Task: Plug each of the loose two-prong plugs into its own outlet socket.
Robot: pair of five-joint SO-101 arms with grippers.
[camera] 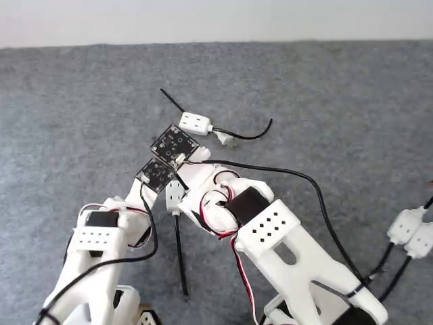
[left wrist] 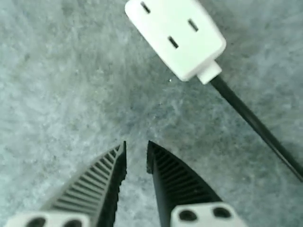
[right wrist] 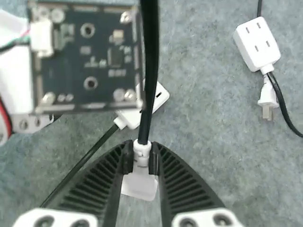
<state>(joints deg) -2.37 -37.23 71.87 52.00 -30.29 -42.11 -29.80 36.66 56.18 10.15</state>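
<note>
- The left pincer (left wrist: 136, 153), with black ribbed plastic jaws, stands a narrow gap apart with nothing between them. Its tips are low over the grey carpeted table (left wrist: 57, 85).
- Just ahead of those tips, not touching them, lies the near socket block (left wrist: 175, 35), a white rectangular plastic piece. Its slots face up and are empty, and its black cord trails back past the pincer.
- The right pincer (right wrist: 140, 146) is clamped on a small white two-prong plug (right wrist: 138, 185). It grips the neck where the thick black cord (right wrist: 149, 71) leaves. The prongs are hidden, so I cannot tell which way they point.
- The near socket block also sits just beyond the right pincer's tips, partly under the dark square circuit board (right wrist: 85, 56) on the other arm's wrist. Plug and block are near each other but not joined.
- Farther ahead of the right pincer and well off to its side lies a second white socket block (right wrist: 257, 43), its visible slots empty. A loose white plug (right wrist: 266, 100) lies just beside it with its prongs bare.
- My judgement is that no plug is seated yet. The held plug has to be turned and pressed into the near socket block, perhaps with the left pincer steadying the block. After that, the loose white plug must be picked up and pushed into the second block.
</note>
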